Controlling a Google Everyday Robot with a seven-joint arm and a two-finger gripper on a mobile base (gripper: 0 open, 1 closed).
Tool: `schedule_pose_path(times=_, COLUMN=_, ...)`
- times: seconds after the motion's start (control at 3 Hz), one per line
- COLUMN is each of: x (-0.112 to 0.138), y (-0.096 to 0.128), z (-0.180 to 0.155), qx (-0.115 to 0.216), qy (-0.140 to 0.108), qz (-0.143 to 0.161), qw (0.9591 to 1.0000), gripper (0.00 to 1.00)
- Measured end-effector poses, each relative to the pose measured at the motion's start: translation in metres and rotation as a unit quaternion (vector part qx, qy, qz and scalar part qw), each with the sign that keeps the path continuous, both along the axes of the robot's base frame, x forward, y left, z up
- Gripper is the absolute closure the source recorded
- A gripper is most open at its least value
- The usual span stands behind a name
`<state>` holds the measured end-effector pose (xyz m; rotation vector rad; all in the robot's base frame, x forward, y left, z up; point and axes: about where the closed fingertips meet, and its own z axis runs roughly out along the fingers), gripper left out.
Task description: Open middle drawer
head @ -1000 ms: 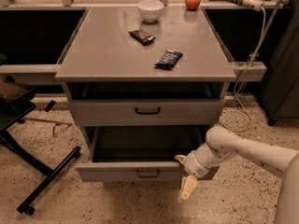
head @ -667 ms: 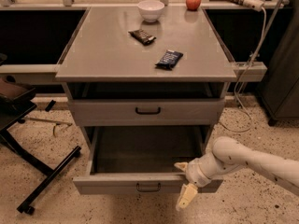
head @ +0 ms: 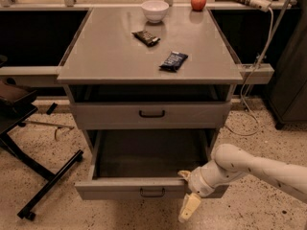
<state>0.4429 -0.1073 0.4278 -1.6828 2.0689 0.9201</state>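
Middle drawer (head: 120,188) well out of cabinet (head: 144,66). Gripper (head: 186,191) at its front lip, right of handle (head: 152,192); fingers (head: 190,207) wide, one hooked over to pull.

Matt grey metal middle drawer (head: 120,188) w/ smooth cream plastic gripper (head: 188,195) (at its front rim).

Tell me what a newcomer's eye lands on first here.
The middle drawer stands pulled well out, low in the grey cabinet. The robot's pale arm reaches in from the lower right, with its end effector at the right end of that drawer's front. On the cabinet's top sit a white bowl, a red apple and two dark snack packets.
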Motion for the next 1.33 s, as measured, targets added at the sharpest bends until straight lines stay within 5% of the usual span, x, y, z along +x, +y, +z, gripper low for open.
schedule_pose_path(times=1.0, x=-0.022, y=0.003, z=0.011, qx=0.003, qy=0.020, qz=-0.021, qw=0.9996, gripper=0.00)
schedule_pose_path(times=1.33, x=-0.042, y=0.012, z=0.012, qx=0.003, qy=0.046, qz=-0.015, qw=0.9988, gripper=0.00)
